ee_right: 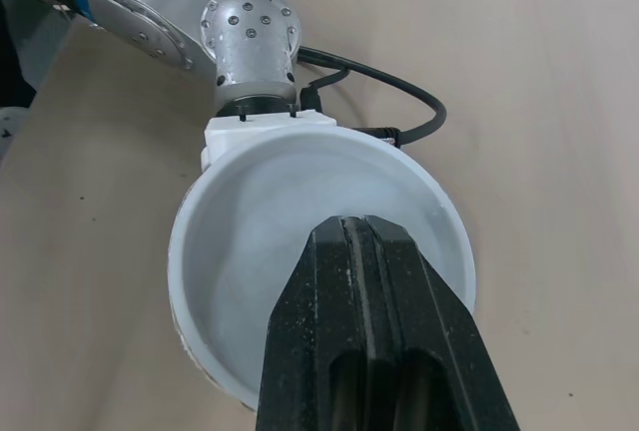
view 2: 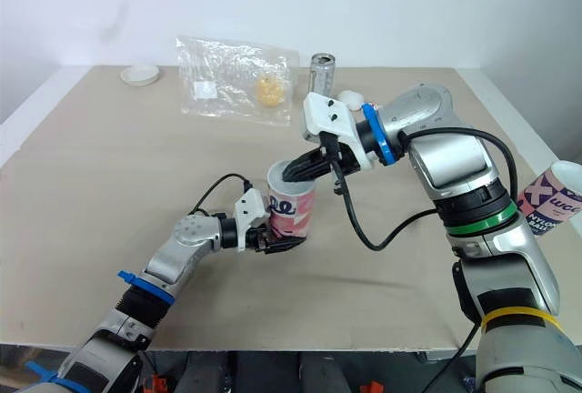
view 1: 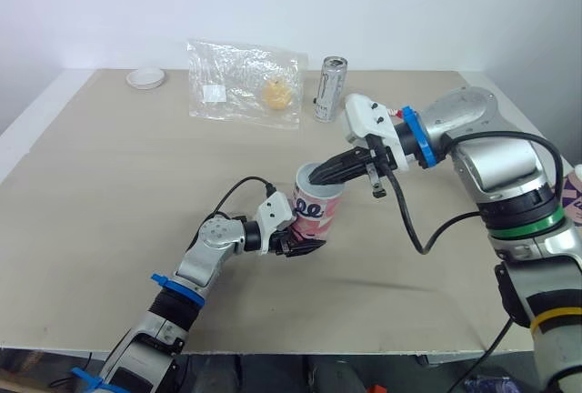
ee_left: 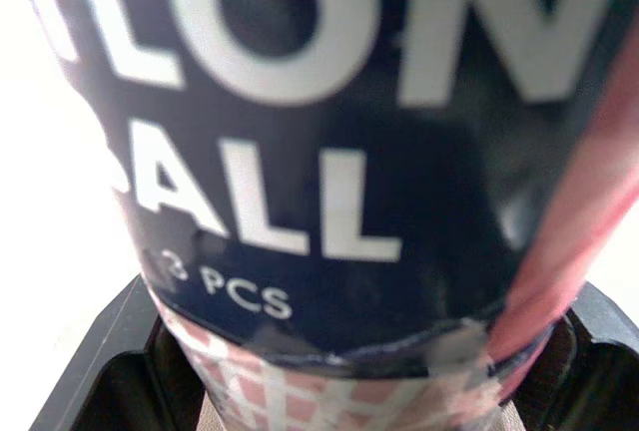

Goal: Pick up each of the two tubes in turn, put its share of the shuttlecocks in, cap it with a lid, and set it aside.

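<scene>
While both arms meet mid-table: L holds, R presses from above.
Tube (view 1: pixel 318 208): upright on table (view 1: pixel 109 193), near the middle, a bit toward the near edge. Pink-and-white w/ a dark band of white lettering. Top facing up, covered by a white lid.
L gripper (view 1: pixel 301 246): low on the tube's near-left side, pinching its lower part. L wrist view has the tube wedged btwn the two black fingers (ee_left: pixel 100 371); label there reads "3 PCS".
R gripper (view 1: pixel 320 175): comes in from the right, angled down. Its fingers (ee_right: pixel 374 331) are pressed together, tips on the tube's lid. Can't tell if anything sits btwn them.
2nd tube (view 2: pixel 553 195): past the table's R edge, tilted, white end up. What carries it: can't tell.
White lid (view 1: pixel 145 76): prob. a lid; far L corner of table, lying flat, well apart from both tubes.
Plastic bag (view 1: pixel 244 84): clear, crumpled, far side of table. Has a yellowish lump (view 1: pixel 277 93) inside; can't tell what it is.
Can (view 1: pixel 330 89): silver, upright, just R of the bag, beyond the R gripper.
L cable (view 1: pixel 238 191): black, loops off the L wrist.
R cable (view 1: pixel 409 225): black, hangs from the R gripper, sagging toward the table.
</scene>
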Tool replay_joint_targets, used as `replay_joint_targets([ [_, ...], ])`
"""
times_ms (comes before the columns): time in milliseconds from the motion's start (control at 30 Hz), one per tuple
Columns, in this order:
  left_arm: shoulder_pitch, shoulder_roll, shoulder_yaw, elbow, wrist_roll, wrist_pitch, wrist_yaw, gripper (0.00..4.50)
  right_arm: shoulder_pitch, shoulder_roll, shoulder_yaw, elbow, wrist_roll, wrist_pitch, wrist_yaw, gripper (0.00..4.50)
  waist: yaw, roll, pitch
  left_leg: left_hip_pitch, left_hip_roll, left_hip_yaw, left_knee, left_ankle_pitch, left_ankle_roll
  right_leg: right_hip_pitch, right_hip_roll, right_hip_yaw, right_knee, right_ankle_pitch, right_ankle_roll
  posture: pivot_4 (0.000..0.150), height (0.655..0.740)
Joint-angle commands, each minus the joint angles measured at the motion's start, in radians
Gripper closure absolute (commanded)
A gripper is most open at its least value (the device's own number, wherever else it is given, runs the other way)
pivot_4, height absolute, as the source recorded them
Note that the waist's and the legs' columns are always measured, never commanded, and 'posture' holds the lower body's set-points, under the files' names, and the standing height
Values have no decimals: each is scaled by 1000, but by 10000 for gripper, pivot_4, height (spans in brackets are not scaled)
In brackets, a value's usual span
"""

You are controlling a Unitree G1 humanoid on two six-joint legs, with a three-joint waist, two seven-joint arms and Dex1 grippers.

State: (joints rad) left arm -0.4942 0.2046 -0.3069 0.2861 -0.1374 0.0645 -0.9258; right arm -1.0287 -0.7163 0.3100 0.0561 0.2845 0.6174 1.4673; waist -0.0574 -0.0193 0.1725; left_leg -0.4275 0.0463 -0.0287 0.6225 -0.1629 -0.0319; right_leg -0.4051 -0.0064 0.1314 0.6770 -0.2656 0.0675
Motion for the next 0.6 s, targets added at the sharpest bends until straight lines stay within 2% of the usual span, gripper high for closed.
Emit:
replay_joint_targets([
  [33, 1, 11, 16, 16, 10, 11, 15, 11558, -44, 7, -95, 63, 99, 92, 19, 44723, 0, 0, 0, -1, 0, 0, 0, 0, 0, 1, 0, 0, 0, 0, 0, 1500, 7400],
  [233, 1, 20, 21, 10, 9, 8, 14, 11558, -54, -54, -332, 134, 232, 163, -42, 44723, 2, 0, 2, -7, 0, 0, -1, 0, 0, -3, 0, 0, -1, 0, 0, 1500, 7400],
  [367, 3, 29, 26, -3, 4, 10, 10, 11558, 141, -67, -530, 71, 273, 124, -177, 44723, 5, -2, 2, -8, 0, -2, -5, 0, 0, -1, 1, -2, -8, 0, 1, 1500, 7400],
  [467, 0, 33, 29, -7, -6, 17, 0, 11558, 348, -61, -604, -8, 259, 38, -227, 37784, 6, -2, 2, -10, 0, -2, -6, 0, 0, -1, 0, -2, -11, 3, 6, 1500, 7400],
  [500, -2, 33, 29, -7, -10, 18, -5, 11558, 407, -59, -610, -30, 258, 7, -227, 33643, 6, 0, 2, -10, 0, -2, -5, 0, 0, -2, 0, -1, -11, 3, 7, 1500, 7400],
  [533, -4, 35, 29, -7, -13, 13, -10, 7818, 461, -56, -611, -46, 254, -16, -231, 30814, 6, 1, 2, -10, 0, -2, -6, 0, 1, -2, 0, -1, -11, 3, 7, 1500, 7400],
  [600, -10, 37, 33, -8, -26, 3, -25, 1368, 594, -47, -581, -77, 214, -126, -213, 22020, 5, 3, 2, -10, 0, -2, -6, -1, 1, -2, 1, -1, -11, 2, 7, 1500, 7400],
])
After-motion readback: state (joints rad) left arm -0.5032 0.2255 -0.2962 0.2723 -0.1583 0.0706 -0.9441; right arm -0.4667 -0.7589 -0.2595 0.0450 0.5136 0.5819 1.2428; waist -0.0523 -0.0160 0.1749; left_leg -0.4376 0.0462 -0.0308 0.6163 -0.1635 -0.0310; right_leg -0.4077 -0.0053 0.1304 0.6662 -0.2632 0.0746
